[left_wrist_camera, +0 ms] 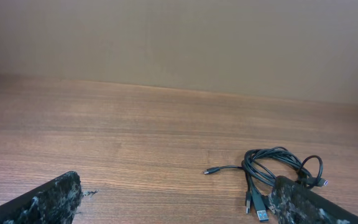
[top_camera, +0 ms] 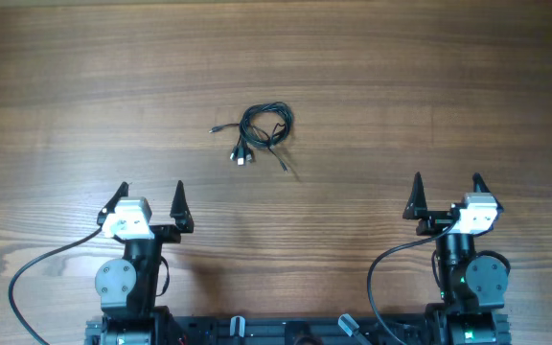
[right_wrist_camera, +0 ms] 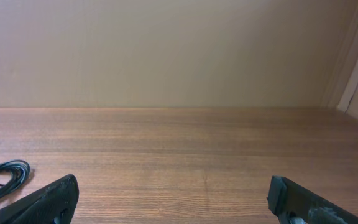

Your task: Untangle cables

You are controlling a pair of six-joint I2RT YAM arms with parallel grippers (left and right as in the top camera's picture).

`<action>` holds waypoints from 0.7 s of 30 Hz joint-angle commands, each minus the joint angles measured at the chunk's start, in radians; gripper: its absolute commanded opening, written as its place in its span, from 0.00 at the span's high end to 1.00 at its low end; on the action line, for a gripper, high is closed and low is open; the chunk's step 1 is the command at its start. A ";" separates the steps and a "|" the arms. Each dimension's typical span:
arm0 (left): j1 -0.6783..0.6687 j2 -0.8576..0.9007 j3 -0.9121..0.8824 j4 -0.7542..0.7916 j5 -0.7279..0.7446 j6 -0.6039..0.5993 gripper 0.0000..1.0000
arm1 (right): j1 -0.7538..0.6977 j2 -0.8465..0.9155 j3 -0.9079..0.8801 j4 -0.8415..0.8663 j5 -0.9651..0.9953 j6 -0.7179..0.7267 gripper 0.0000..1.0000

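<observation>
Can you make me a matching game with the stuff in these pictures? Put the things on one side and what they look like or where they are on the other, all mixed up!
Things:
1. cables
2. left gripper
3. right gripper
4. table

Descriptions:
A. open, farther from the tangle
B. brown wood
C. black, bunched in a loop mid-table
D. open, nearer the tangle

Pairs: 1-C, 2-D, 3-A, 4-B

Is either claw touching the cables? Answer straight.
No: overhead, the cables lie bundled well apart from the open left claw and the open right claw.
</observation>
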 commanded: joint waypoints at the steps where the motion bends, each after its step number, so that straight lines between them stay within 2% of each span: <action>1: -0.005 0.002 -0.007 -0.003 -0.010 0.019 0.00 | -0.004 -0.010 -0.001 0.008 0.017 0.014 0.00; 21: -0.005 0.002 -0.007 -0.003 -0.009 0.019 0.00 | -0.004 -0.011 -0.001 0.008 0.017 0.014 0.00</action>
